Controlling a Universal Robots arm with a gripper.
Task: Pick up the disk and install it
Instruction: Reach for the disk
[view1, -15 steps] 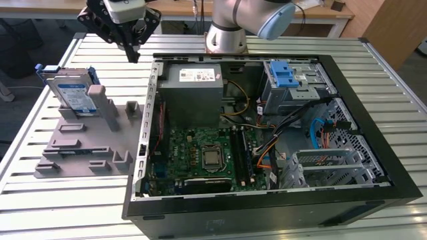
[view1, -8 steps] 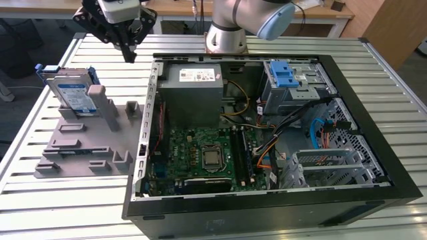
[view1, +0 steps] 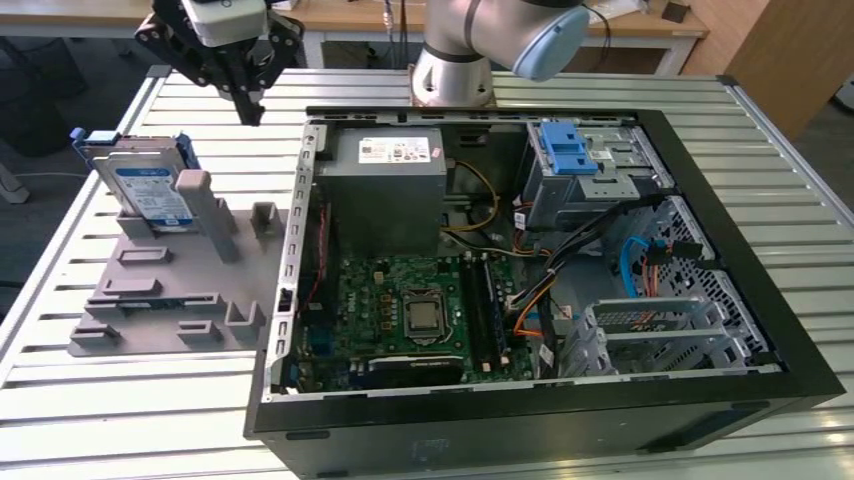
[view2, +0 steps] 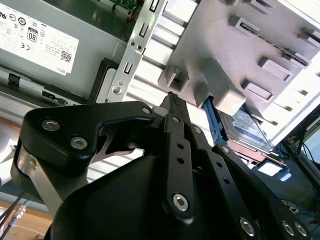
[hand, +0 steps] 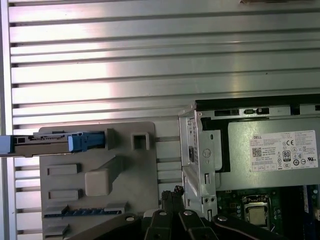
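Exterior view's left: the disk stands on edge in a slot of the grey fixture plate, label facing out, blue rail round its edges and a grey post just in front. It is not held. The first wrist view shows it edge-on as a thin strip with a blue rail end; the second wrist view catches its label past the plate's blocks. Next along, the gripper hangs above the slatted table near the fixture's far edge, fingers pressed together on nothing, clear of the disk. In both wrist views its tip sits over the narrow gap between plate and case wall. Bare slats leave open room beyond the fixture. Right of that is the open computer case: power supply, motherboard, then the blue latch on the drive cage.
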